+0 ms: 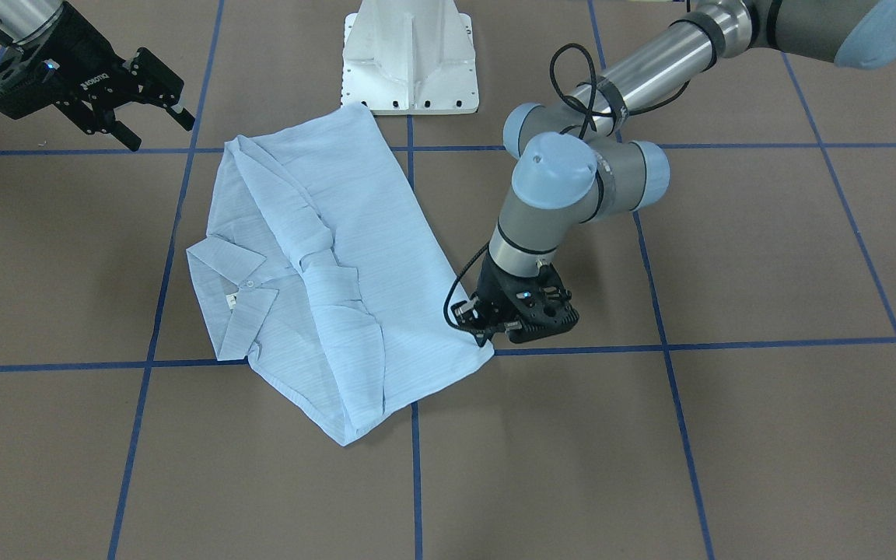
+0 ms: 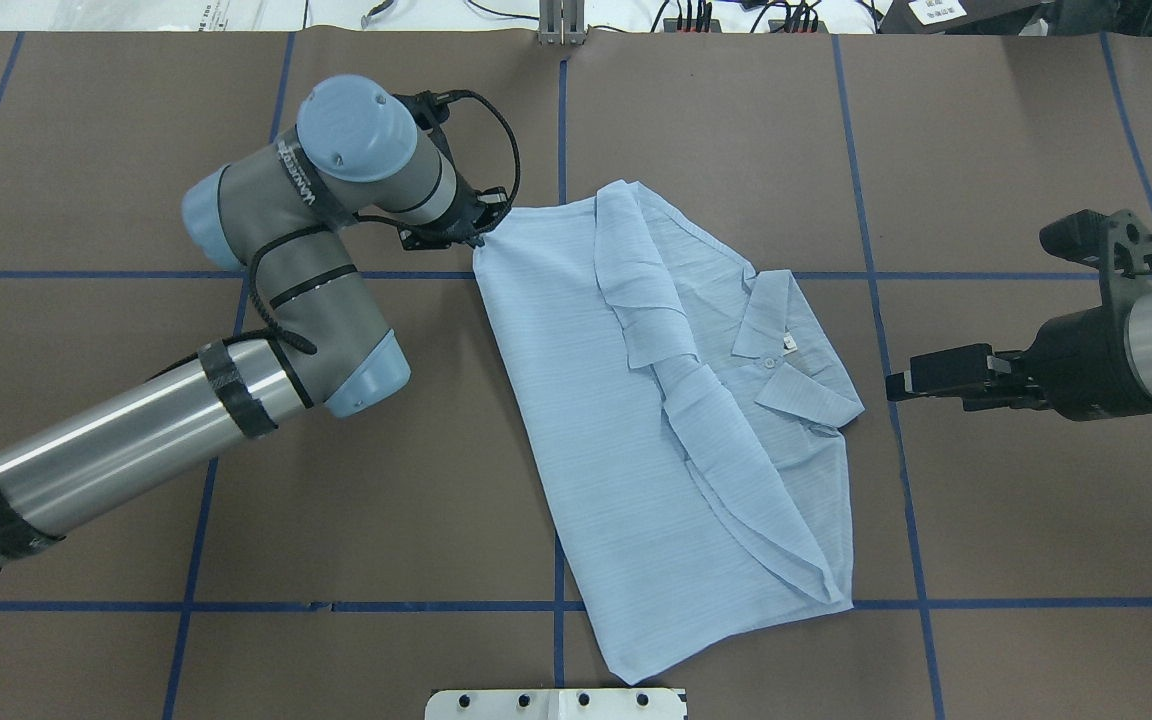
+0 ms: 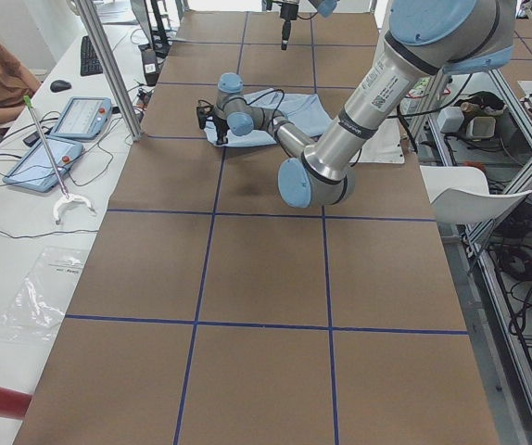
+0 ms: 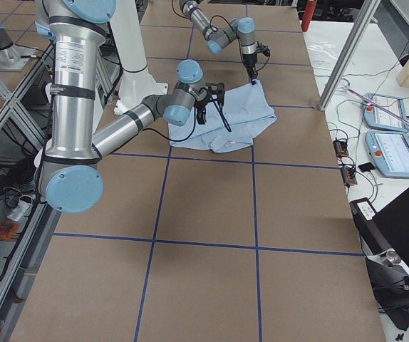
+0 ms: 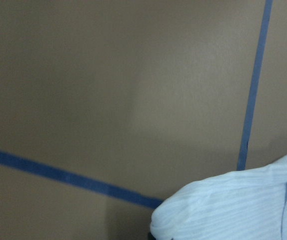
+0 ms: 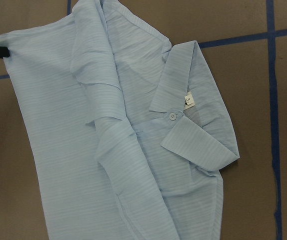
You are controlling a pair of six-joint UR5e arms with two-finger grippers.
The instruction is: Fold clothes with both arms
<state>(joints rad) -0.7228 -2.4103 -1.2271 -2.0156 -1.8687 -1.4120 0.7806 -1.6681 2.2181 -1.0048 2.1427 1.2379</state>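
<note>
Shirt (image 2: pixel 636 420) corner pinched in left tool (image 2: pixel 483 238); right tool (image 1: pixel 159 131) clear, spread.

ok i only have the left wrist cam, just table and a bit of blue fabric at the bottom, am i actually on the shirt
observer: yes, the left gripper looks pinched on a corner of the shirt, on its own side of the table.
operator: and the right one
observer: the right gripper is open and clear of the shirt, out past the collar side.
operator: is the shirt lying flat
observer: not fully, one side panel is folded over the front with creases, and the collar shows on top.
</note>
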